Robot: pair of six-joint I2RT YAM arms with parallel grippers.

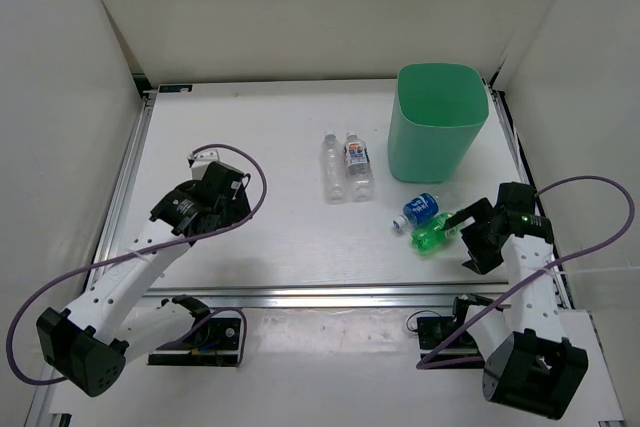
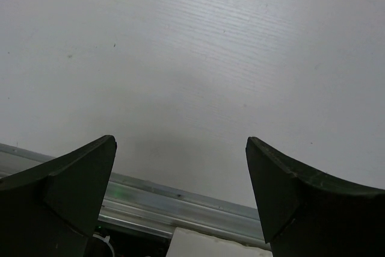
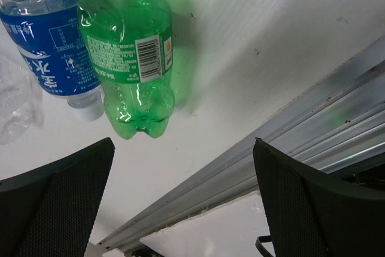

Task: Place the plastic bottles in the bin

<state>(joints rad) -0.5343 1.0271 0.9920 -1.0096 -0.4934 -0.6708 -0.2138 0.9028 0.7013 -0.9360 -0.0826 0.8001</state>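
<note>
Left fingers [image 1: 222, 185] spread, empty, over bare table [image 1: 280, 237] | right fingers [image 1: 470, 239] spread, empty, just beside green bottle [image 1: 432, 238] at lower right | blue-labelled bottle [image 1: 420, 209] lay against it, below bin [image 1: 430, 152] | two clear bottles [image 1: 331, 172] mid-frame | I saw none binned; all four left to do

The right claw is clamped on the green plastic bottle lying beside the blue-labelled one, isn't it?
No. The right gripper is open, not gripping the green plastic bottle, which does lie beside the blue-labelled bottle; the right wrist view shows this.
</note>
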